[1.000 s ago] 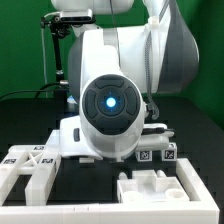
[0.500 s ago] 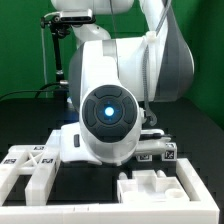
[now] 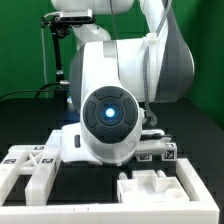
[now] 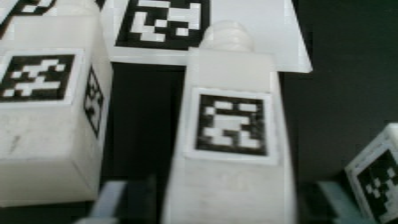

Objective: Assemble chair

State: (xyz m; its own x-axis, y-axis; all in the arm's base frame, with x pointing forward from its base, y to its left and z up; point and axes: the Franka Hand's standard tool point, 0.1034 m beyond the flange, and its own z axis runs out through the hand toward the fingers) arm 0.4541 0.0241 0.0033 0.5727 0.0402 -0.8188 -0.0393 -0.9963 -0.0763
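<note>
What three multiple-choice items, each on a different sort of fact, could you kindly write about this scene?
1. Where is the X-braced panel in the exterior view?
A. low at that view's left
B. high at that view's right
C. in the hand

2. What colour is the light ring on the arm?
A. red
B. blue
C. yellow

3. How do the tagged bars lie in the wrist view?
A. joined into a finished chair
B. apart from each other
C. stacked in a pile

Answers: A, the panel sits low at the left edge. B, the ring glows blue. B, a dark gap separates the middle bar from the neighbouring bar.
</note>
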